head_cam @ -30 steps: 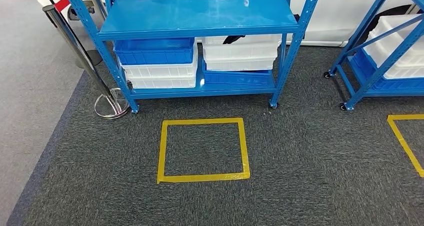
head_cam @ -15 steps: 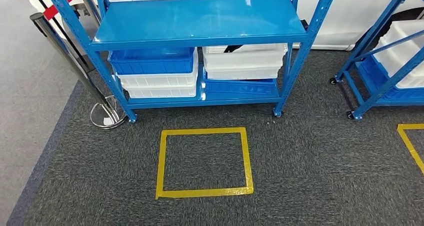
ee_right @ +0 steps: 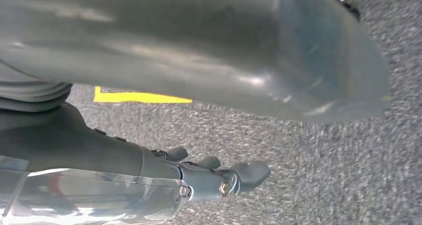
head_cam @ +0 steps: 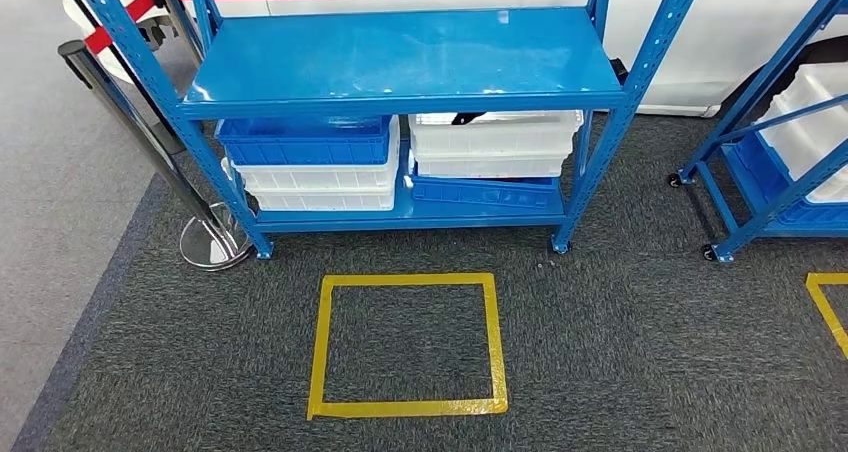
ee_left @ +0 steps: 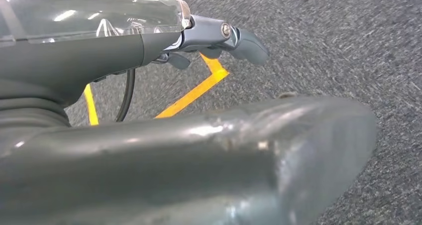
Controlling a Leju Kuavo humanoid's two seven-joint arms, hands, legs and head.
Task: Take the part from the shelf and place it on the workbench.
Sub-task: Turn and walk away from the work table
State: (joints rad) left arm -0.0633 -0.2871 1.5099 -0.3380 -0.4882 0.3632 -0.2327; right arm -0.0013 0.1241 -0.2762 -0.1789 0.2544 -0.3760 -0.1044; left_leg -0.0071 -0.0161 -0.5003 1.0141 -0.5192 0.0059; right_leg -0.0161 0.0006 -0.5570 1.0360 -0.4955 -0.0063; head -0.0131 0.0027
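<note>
**Hands hanging empty as the robot is closing on the blue shelf**

Left hand point(ee_left: 219, 38) is dangling over the grey carpet point(head_cam: 620, 352), holding nothing, fingers loosely apart and only gently bent. Right hand point(ee_right: 214, 177) is hanging over the same carpet in the same way, nothing in it, fingers relaxed and spread.

Everything now is being measured from the blue shelf point(head_cam: 400, 62). Under its top board, on the lower level, a blue bin point(head_cam: 300, 140) is sitting on a white bin point(head_cam: 320, 184) towards the stanchion point(head_cam: 140, 142) side, and a white bin point(head_cam: 495, 142) is sitting on another blue bin point(head_cam: 480, 190) towards the far post. A dark thing is peeking over the rim of that upper white bin; that may be the part, but it is too hidden to be sure.

If it is, I'm judging it small, rigid and light, probably a one-hand lift. Where to take hold is unclear from here; reaching under the top board is going to be tight.

Against the pictures from a moment ago, the whole scene is sliding down the head view: the shelf is looming larger, and the yellow tape square point(head_cam: 408, 344) in front of it is drifting lower. That's the camera moving, not the things.
</note>
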